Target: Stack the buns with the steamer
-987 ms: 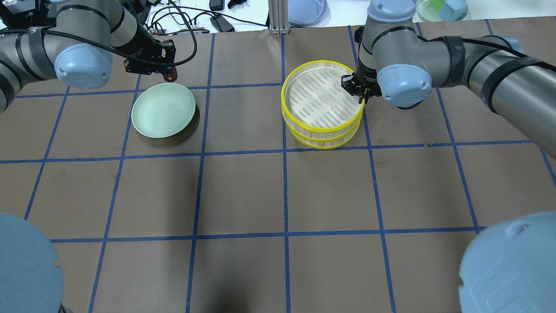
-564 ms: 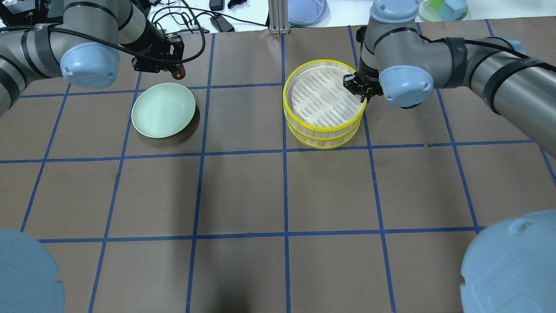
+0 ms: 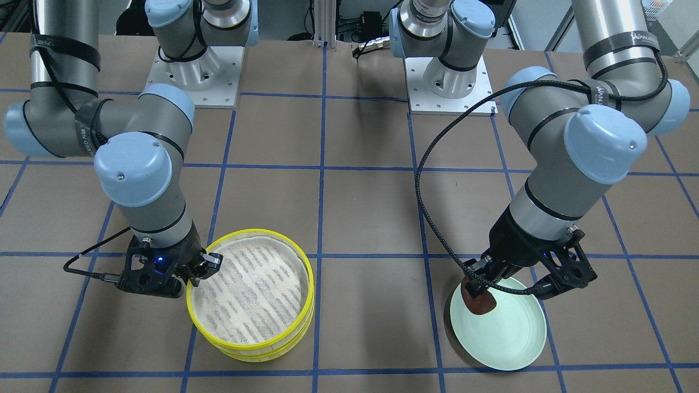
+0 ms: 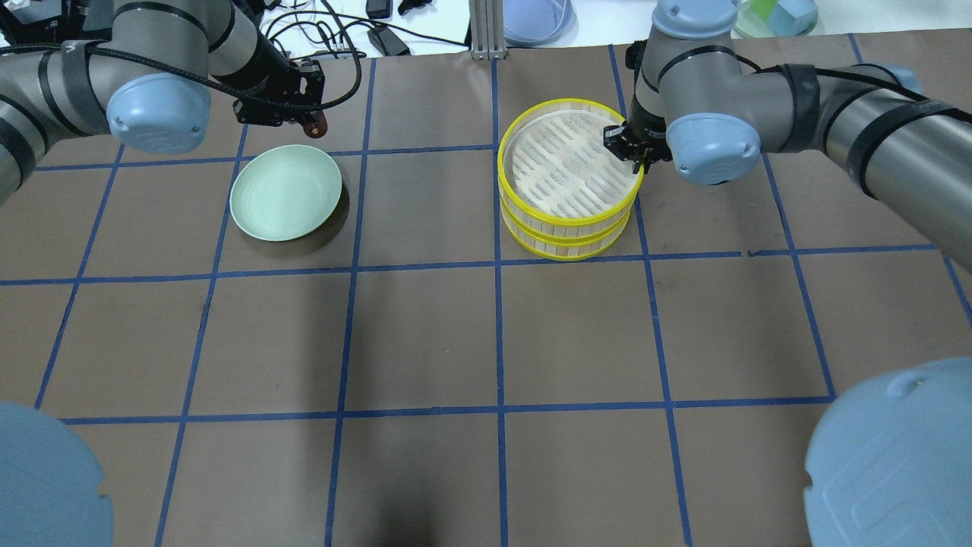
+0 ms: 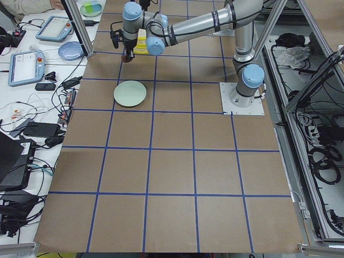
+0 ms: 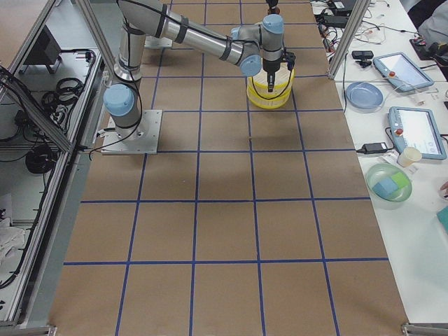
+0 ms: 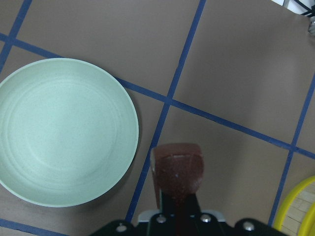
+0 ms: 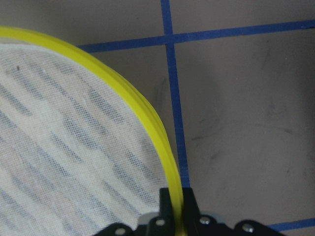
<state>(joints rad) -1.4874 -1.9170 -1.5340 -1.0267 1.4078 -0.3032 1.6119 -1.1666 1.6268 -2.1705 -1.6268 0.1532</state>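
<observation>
One brown tabletop [image 4: 486, 342], ruled with blue tape, carries the scene. Largest on it is the yellow-rimmed steamer [image 4: 566, 228], two tiers, the upper sitting slightly askew on the lower with its mesh floor showing. We see the right hand [image 8: 176, 209] pinching the upper tier's rim at a single point, one finger on each side. Next in size, the pale green plate [image 4: 285, 194] lies well apart from the steamer. Smallest, the reddish-brown bun [image 7: 177, 167] is held over the tabletop just beside the plate, pinched by one end in the left hand [image 3: 479, 295]. The cream bun shows in no view. We judge two risks: a one-point grip could let the tier tip or slip, and the bun could twist loose when carried across. While the upper tier covers the lower, it blocks that compartment, and the right arm crowds the steamer's side. A power brick [image 4: 387, 42] and a blue dish [image 4: 535, 19] lie beyond the far edge
</observation>
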